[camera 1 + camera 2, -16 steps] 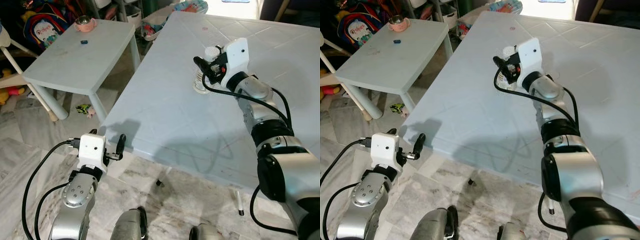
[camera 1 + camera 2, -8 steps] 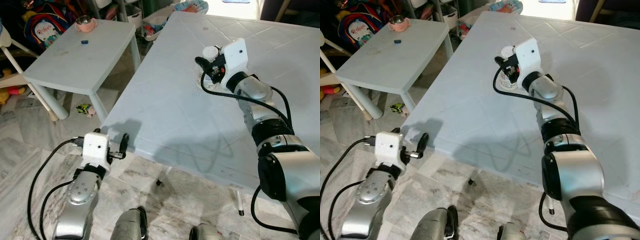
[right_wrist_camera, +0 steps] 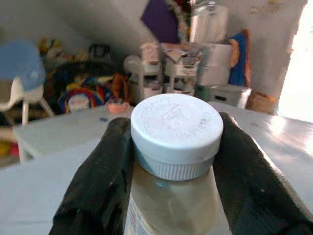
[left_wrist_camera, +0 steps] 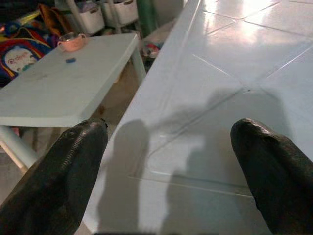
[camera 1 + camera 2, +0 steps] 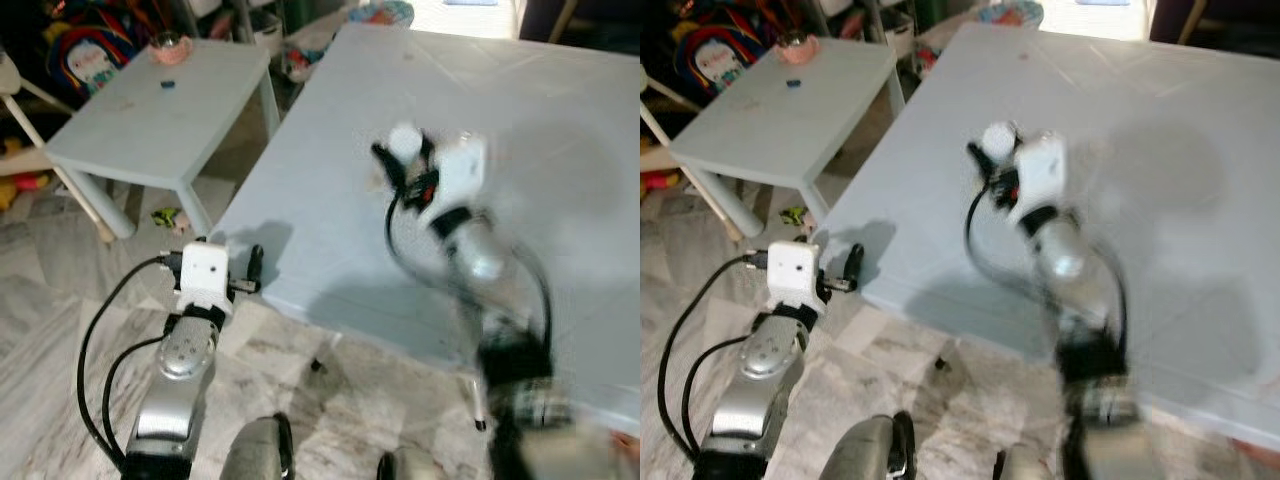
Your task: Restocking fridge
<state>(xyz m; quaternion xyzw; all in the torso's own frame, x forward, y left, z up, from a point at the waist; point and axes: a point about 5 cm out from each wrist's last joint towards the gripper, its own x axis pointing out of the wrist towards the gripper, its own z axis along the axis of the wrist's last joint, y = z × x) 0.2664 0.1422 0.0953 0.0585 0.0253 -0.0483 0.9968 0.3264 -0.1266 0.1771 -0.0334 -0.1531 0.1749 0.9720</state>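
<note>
Right pincer (image 3: 168, 166) has its two black fingers (image 3: 100, 176) pressed against either side of a clear bottle (image 3: 171, 196), just under the white screw cap (image 3: 176, 129), so the neck is clamped between them. From the head views the bottle's cap (image 5: 403, 141) sits above the big pale tabletop (image 5: 560, 130), carried at the end of the right arm, though that arm is badly smeared there and I can't say for sure whether the bottle's base touches the surface or hangs clear of it.

Pale liquid seems to fill it up into the neck, so I'd judge it fairly heavy for its size, with weight that will swing below a high grip. Its wall looks smooth and glossy, probably slippery, and it may be glass, in which case a drop on the tile floor would break it. The ridged cap offers a lip to hang from, but a hold lower on the body would steady it better.

Left pincer (image 4: 168, 161) hangs low by the near edge of the tabletop with its fingers spread wide, holding nothing. A small white side table (image 5: 150, 110) stands off to the left.
</note>
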